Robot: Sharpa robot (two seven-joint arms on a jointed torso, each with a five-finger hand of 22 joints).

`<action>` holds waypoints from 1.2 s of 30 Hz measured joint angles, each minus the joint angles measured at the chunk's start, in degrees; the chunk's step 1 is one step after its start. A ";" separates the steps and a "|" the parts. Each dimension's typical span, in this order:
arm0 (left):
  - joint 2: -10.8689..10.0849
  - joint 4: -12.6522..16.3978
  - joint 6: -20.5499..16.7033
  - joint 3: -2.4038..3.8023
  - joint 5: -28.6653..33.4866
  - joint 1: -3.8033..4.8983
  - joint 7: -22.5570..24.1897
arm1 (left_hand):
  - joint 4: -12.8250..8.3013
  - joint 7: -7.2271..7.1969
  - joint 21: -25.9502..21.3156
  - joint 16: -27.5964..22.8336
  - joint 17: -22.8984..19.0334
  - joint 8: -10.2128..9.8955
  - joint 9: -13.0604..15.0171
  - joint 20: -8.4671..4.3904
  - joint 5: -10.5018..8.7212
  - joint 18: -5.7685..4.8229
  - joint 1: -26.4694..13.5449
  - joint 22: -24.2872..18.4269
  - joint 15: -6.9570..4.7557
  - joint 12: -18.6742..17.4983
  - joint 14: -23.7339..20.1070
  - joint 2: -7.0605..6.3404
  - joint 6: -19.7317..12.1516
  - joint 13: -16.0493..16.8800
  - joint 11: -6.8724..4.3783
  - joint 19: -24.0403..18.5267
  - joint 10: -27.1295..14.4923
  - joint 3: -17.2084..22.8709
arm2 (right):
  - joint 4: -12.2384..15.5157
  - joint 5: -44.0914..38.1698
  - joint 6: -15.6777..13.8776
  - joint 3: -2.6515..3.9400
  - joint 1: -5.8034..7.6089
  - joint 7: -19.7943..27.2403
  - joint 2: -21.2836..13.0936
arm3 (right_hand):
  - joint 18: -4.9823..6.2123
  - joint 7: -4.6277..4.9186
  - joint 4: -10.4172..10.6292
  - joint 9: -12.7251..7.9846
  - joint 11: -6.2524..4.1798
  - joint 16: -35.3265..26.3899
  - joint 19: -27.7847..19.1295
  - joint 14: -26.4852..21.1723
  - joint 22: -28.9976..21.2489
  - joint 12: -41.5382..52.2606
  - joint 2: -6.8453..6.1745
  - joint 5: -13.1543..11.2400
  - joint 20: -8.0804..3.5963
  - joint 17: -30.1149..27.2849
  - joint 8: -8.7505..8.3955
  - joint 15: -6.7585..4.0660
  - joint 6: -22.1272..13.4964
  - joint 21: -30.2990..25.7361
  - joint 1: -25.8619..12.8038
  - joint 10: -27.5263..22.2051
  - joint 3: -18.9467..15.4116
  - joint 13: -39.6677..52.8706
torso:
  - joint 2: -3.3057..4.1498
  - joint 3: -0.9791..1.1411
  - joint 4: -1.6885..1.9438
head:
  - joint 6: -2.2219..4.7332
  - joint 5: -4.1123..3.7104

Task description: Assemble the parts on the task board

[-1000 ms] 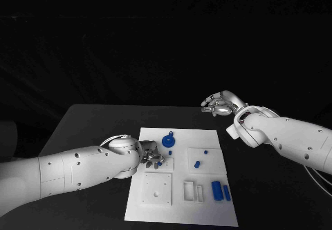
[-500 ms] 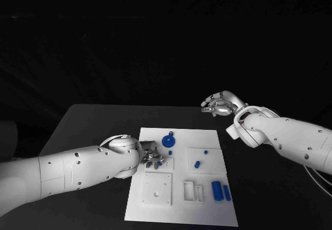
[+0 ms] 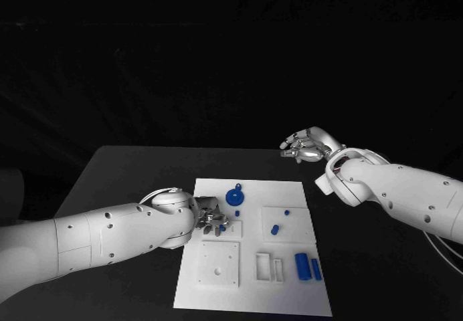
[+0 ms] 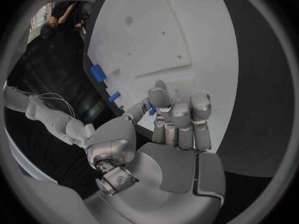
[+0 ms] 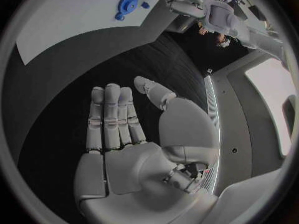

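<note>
- Head view: white rectangular task board [image 3: 253,294] lies mid black table [image 3: 135,174]; most of the job looks undone, blue parts sit loose or only partly placed.
- Left hand [image 3: 211,220] is down on the board's left side, fingers bunched over a small blue part [image 3: 223,228] at a raised white block; wrist view shows a blue bit [image 4: 151,110] at the fingertips [image 4: 159,92], looks pinched, so this part seems to be the step in hand, not seated as far as I can tell.
- Right hand [image 3: 307,146] is held above the table beyond the board's far right corner, well apart from the parts, fingers half curled and close together, holding nothing [image 5: 124,134].
- Round blue gear-like disc [image 3: 235,196] sits near the far edge, a tiny blue peg [image 3: 238,186] just in front of it; cannot tell if either is mounted.
- Two long blue cylinders [image 3: 308,266] lie side by side near the right edge, loose, still to go in.
- Two small blue pieces [image 3: 275,229] on the right square plate, maybe standing in holes, too small to tell.
- White square plate [image 3: 220,263] and slotted frame [image 3: 269,266] near the front carry no blue parts.
</note>
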 measured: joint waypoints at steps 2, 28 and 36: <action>0.06 -0.08 0.10 0.01 0.04 0.00 -0.02 | 0.00 0.00 0.00 0.00 0.00 0.00 0.11 0.00 -0.28 0.01 -0.02 0.00 0.00 0.00 0.00 0.00 0.00 0.00 0.00 0.00 0.00 0.01 | 0.06 -0.01 0.01 0.00 0.00 0.00 -0.01 | 0.00 0.00 0.00 0.00 0.00 0.00 0.00 0.00 0.00 0.00 0.00 0.00 0.00 0.00 0.00 0.00 0.00 0.00 0.00 0.00 0.00 0.00 | 0.00 0.01 -0.01 | 0.00 0.00; 0.48 -0.41 0.83 -0.25 -0.11 -0.36 -0.83 | 4.41 -1.60 0.00 -0.01 0.10 -0.37 -0.10 0.11 -12.55 3.10 0.07 -0.40 -2.39 0.19 1.55 -9.15 3.19 -0.18 -1.03 -0.08 -0.62 0.06 | 0.22 -0.15 0.08 0.00 -0.01 -0.03 -0.10 | 0.00 -0.08 0.00 -0.01 0.00 0.00 0.00 0.00 0.00 0.00 0.00 0.22 0.00 -0.05 0.01 0.00 0.08 0.00 0.00 0.00 0.00 -0.08 | 0.01 0.01 -0.02 | 0.01 0.02; 0.38 -0.80 0.80 0.01 -0.17 -0.42 -0.83 | 6.14 -1.40 0.00 -0.01 0.17 -0.20 0.14 0.11 -13.62 3.11 -1.25 -0.47 -2.49 0.19 1.65 -12.99 2.93 -0.19 -1.05 -0.09 -0.63 -1.00 | 0.19 -0.16 0.09 -0.01 -0.01 -0.04 -0.10 | 0.00 0.12 0.00 -0.02 0.21 0.00 0.00 0.00 0.00 0.23 0.00 0.24 0.00 -0.10 -0.23 0.00 -0.12 0.00 0.00 -0.20 0.00 -0.11 | 0.01 -0.02 -0.02 | 0.13 -0.05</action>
